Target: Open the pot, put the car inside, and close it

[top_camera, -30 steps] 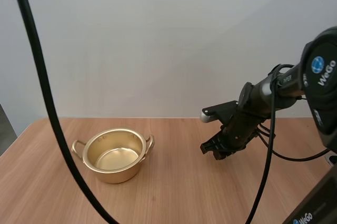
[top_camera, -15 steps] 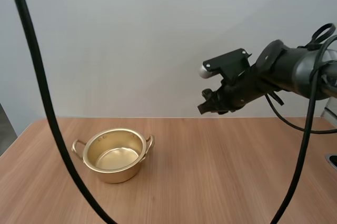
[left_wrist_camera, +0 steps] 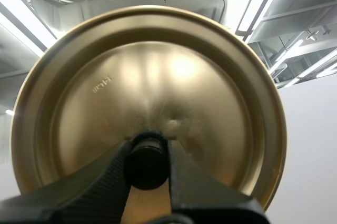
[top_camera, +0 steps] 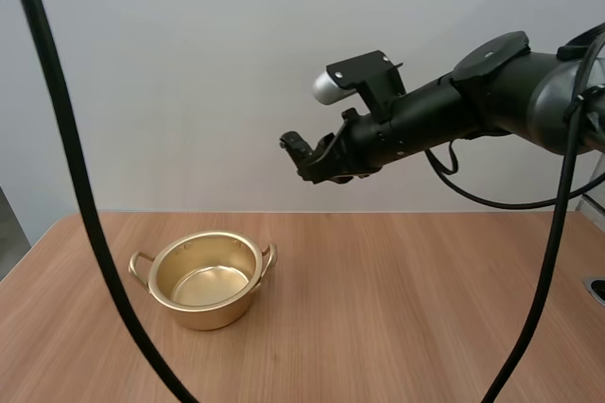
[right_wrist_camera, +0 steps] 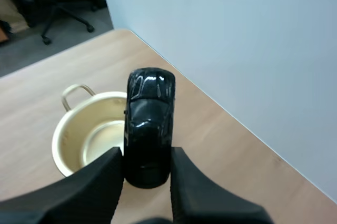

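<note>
Right hand [top_camera: 302, 151] pinches black car [right_wrist_camera: 149, 124] by sides, high over worktop [top_camera: 378, 308]. Open pot [top_camera: 210, 312] sits below and ahead of hand, likely drop target. Left hand [left_wrist_camera: 147, 154] is clamped on knob [left_wrist_camera: 146, 165] of lid [left_wrist_camera: 158, 77], holding lid away and leaving pot mouth free.

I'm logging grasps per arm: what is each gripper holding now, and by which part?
The left gripper pinches the lid by its black knob. The right gripper clamps the black car by its sides, near one end.
</note>
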